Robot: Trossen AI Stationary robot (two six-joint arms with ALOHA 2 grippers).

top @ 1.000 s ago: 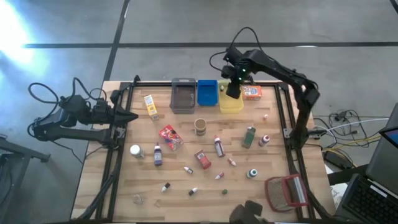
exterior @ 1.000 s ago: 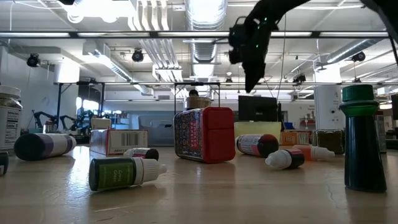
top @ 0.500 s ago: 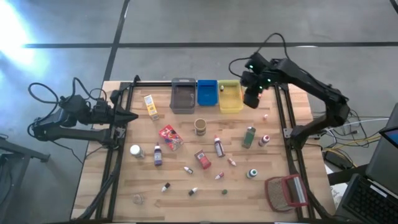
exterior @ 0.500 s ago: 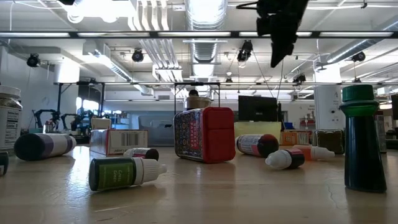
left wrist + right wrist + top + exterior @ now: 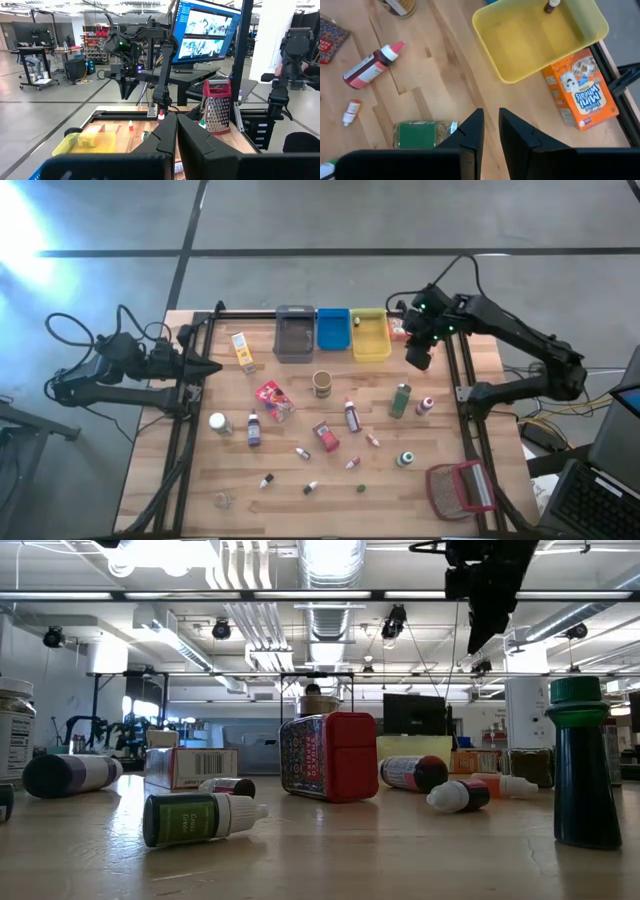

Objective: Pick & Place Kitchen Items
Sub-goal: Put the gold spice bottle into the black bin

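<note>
Since a second ago my right hand (image 5: pixel 418 358) has left the yellow bin (image 5: pixel 371 346), fingers narrowly apart, empty; left hand (image 5: pixel 205 367) closed.

wooden plank desk (image 5: pixel 300 480) with a black frame around it, and it's pretty cluttered. along the far edge sit a grey bin (image 5: pixel 294 333), blue bin (image 5: pixel 333 329) and yellow bin (image 5: pixel 370 334) in a row, with an orange box (image 5: pixel 398 328) just beside the yellow one. scattered over the rest: a yellow box (image 5: pixel 242 349), a red packet (image 5: pixel 273 400), a small jar (image 5: pixel 322 384), a green bottle (image 5: pixel 400 400), a bunch of tiny dropper bottles (image 5: pixel 303 452), and a red-framed grater (image 5: pixel 460 488) at the near right corner.
</note>
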